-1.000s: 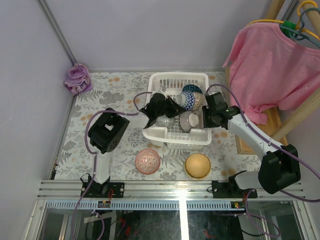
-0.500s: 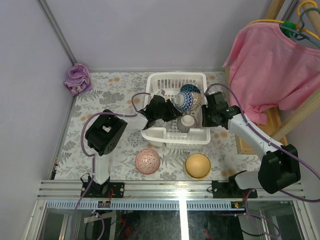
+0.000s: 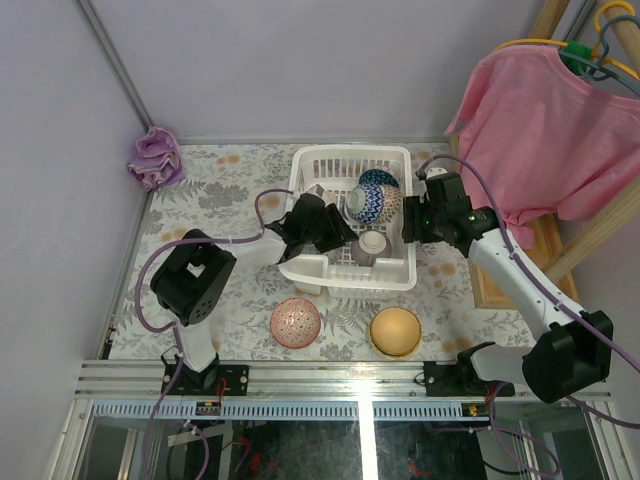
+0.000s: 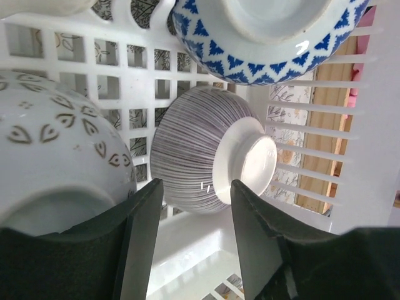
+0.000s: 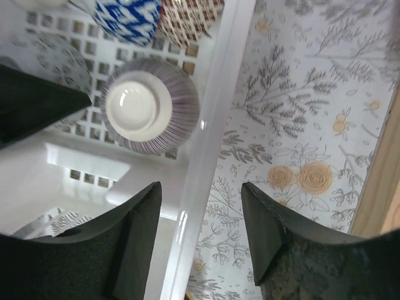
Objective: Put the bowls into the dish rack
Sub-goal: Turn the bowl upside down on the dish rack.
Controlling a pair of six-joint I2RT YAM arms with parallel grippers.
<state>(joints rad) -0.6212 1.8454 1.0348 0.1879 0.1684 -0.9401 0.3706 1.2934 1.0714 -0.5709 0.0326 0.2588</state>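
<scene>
Looking down the left wrist view: left gripper has its fingers parted, nothing pinched. Past the gap sits a striped bowl, tipped on its side with its white foot toward the right of the frame. At left, close to the lens, a whitish bowl with a leaf pattern. At top, a blue-and-white bowl, foot up. All three rest inside the dish rack.

Right gripper: fingers also spread, holding nothing. I see the rack's white rim running between them, with no contact that I can make out. The striped bowl lies just inside that wall, and a brown checked bowl sits at the top edge.

From overhead, the left gripper reaches into the rack from the left of the frame; the right gripper sits at its right wall. Two bowls remain on the table below the rack: a pink one and a yellow one, well apart. A purple cloth lies upper left; a pink shirt hangs upper right.
</scene>
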